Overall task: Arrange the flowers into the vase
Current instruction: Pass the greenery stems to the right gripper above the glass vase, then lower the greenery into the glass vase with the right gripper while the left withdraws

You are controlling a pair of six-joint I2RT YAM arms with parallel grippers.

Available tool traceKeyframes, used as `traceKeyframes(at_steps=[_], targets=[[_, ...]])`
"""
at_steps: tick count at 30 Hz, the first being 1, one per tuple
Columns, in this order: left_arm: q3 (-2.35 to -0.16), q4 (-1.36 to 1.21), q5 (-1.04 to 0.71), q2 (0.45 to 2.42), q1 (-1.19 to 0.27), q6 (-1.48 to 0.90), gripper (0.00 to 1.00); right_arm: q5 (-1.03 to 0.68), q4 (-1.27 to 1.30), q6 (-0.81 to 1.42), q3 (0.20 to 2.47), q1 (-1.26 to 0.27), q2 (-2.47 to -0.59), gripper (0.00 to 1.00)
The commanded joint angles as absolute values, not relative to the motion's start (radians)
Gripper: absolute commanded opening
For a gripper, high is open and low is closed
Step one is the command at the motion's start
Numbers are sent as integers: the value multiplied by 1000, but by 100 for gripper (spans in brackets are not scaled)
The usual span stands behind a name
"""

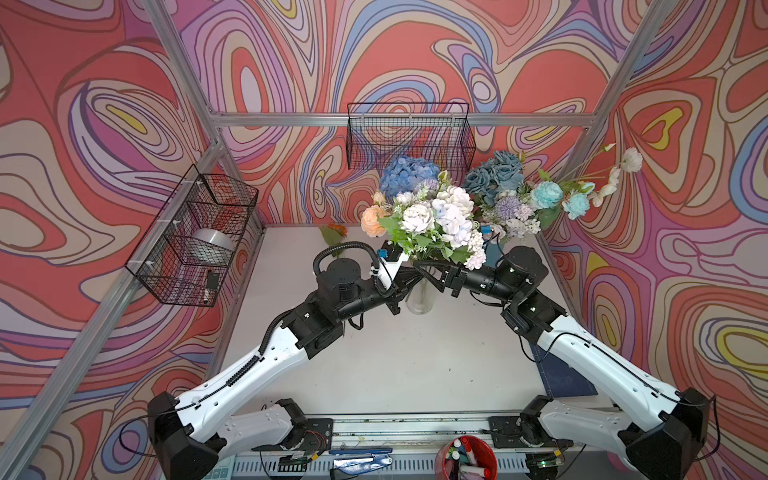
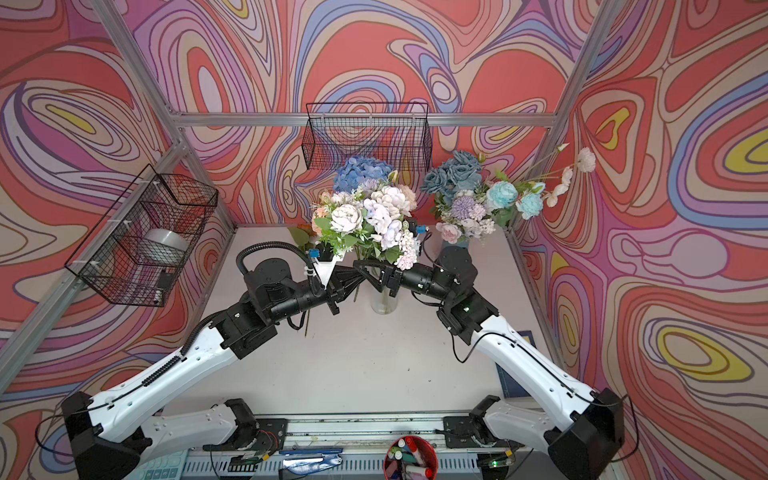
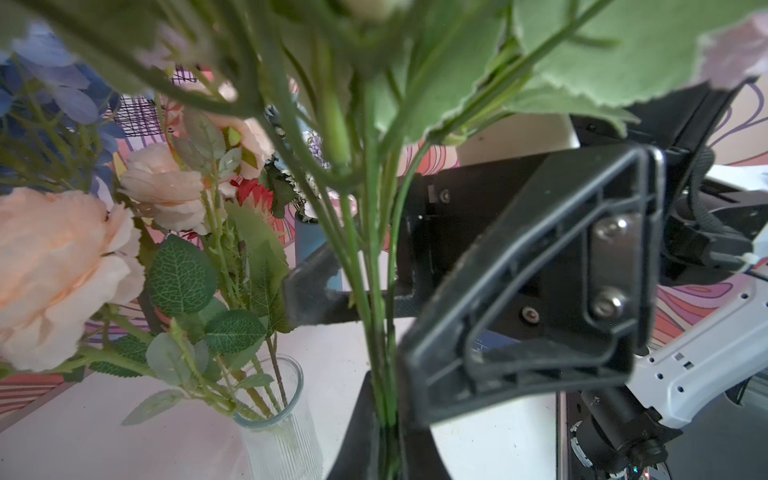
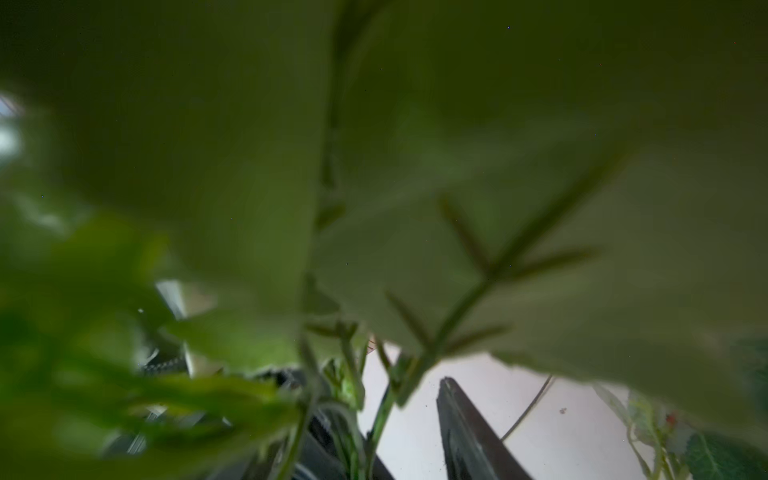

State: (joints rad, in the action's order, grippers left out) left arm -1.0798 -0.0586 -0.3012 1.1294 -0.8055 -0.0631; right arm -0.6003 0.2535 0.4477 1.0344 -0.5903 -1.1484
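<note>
Big white table [image 1: 395,365] fills the cell floor. Both arms reach in from the near corners & meet at centre, toward the far side. Two black wire baskets: one on far wall [image 1: 411,137], one on left wall [image 1: 191,237] w/ a grey tape roll [image 1: 214,243] inside.

Over the centre sits the held bunch [image 1: 440,216]: white, lilac & pale blue flowers w/ green leaves. Its stems [image 3: 374,266] run down thru both grippers. At far right the second bunch [image 1: 511,195], teal-blue roses plus lilac & aqua blooms, stands in a blue pot [image 3: 309,241]. A blue hydrangea [image 1: 409,172] rises just behind the held bunch.

The clear ribbed vase [image 1: 420,297] stands upright below the grippers, w/ peach roses [image 3: 162,187] in it. The held stems pass beside it, not inside.

The L gripper [image 3: 384,432] is clamped tight on the stems, low down. The R gripper [image 3: 365,320] has jaws apart, one finger each side of the same stems, nearer the blooms; can't tell if it touches them.

An orange bloom [image 1: 334,230] lies on the far table. At the near edge is a red cup [image 1: 467,457] of markers.
</note>
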Motion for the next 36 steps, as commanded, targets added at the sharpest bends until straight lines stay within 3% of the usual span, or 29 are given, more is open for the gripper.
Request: traceKeyframes(at_steps=[1,4,9,12,14,19,21,30,36], targets=[[-1124,-67,-271,1134,-821,-11,0,-541,244,442,1031,-595,-1144,49],[-1124,-76,-258,1133,-828,-9,0,-505,232,427,1022,-594,-1138,42],[-1117,-99,-229,1136,-836,-9,0,-499,227,421,1015,-594,-1141,11],[-1116,-109,-219,1140,-834,-11,0,-506,227,422,1014,-594,-1143,3],[-1112,-116,-211,1141,-835,-13,17,-504,234,428,1006,-594,-1141,0],[-1075,-160,-186,1128,-836,-41,82,-433,251,428,964,-593,-1111,0],[-1059,-169,-170,1114,-837,-54,95,-394,227,405,951,-594,-1091,0],[-913,-219,160,1026,-835,-145,99,43,67,276,863,-592,-963,0],[-804,-279,315,1013,-836,-280,100,245,265,213,742,-592,-925,0]])
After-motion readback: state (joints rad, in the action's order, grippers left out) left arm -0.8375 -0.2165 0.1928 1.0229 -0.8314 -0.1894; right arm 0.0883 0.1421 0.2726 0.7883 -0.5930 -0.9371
